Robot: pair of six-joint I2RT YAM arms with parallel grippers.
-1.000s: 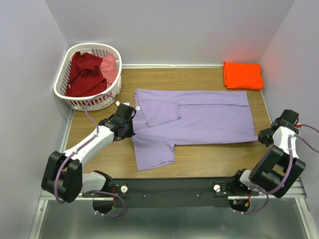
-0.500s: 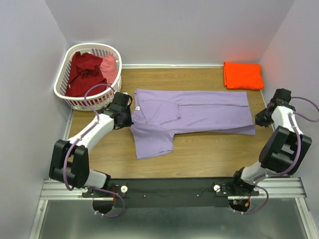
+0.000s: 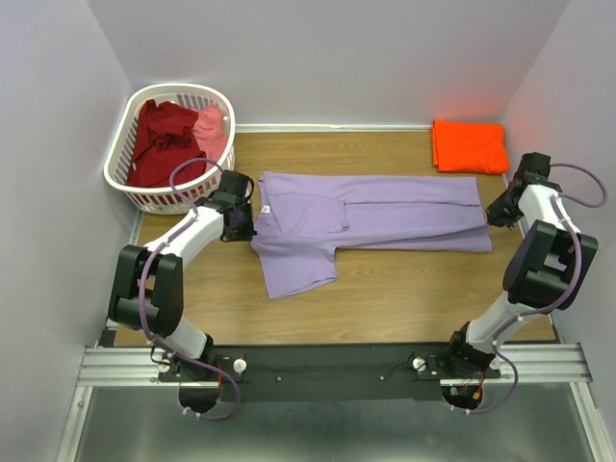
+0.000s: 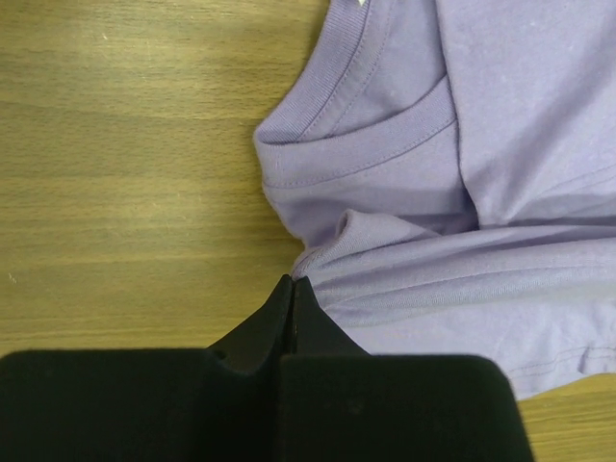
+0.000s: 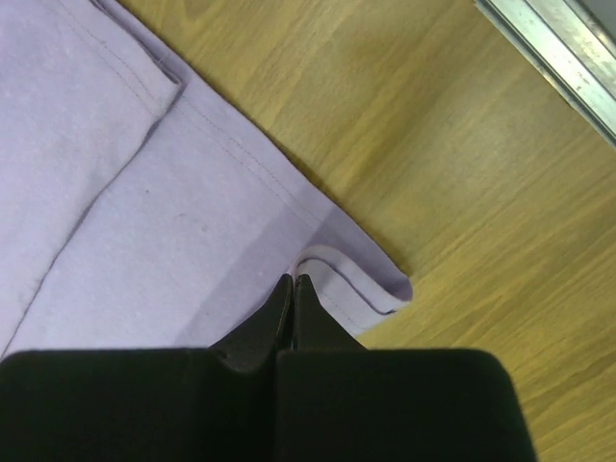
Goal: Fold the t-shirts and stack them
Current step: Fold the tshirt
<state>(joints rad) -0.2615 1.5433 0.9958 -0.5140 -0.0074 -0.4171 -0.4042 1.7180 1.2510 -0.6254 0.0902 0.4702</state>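
The lavender t-shirt (image 3: 385, 217) lies across the middle of the wooden table, collar to the left, one sleeve (image 3: 294, 269) sticking toward me. My left gripper (image 3: 241, 221) is shut on its shoulder edge beside the collar; in the left wrist view the jaws (image 4: 292, 281) pinch gathered cloth (image 4: 500, 144). My right gripper (image 3: 494, 214) is shut on the hem corner at the right; in the right wrist view the jaws (image 5: 293, 279) meet at a folded-over hem (image 5: 96, 173). A folded orange t-shirt (image 3: 470, 146) lies at the far right.
A white slotted laundry basket (image 3: 123, 149) stands at the far left corner, holding a dark red shirt (image 3: 164, 140) and a pink one (image 3: 214, 130). Grey walls close in on three sides. A metal rail (image 5: 558, 48) runs along the table's right edge.
Both grippers have moved away from me toward the far side, carrying the shirt's near edge with them. The shirt's body is now narrower front to back.
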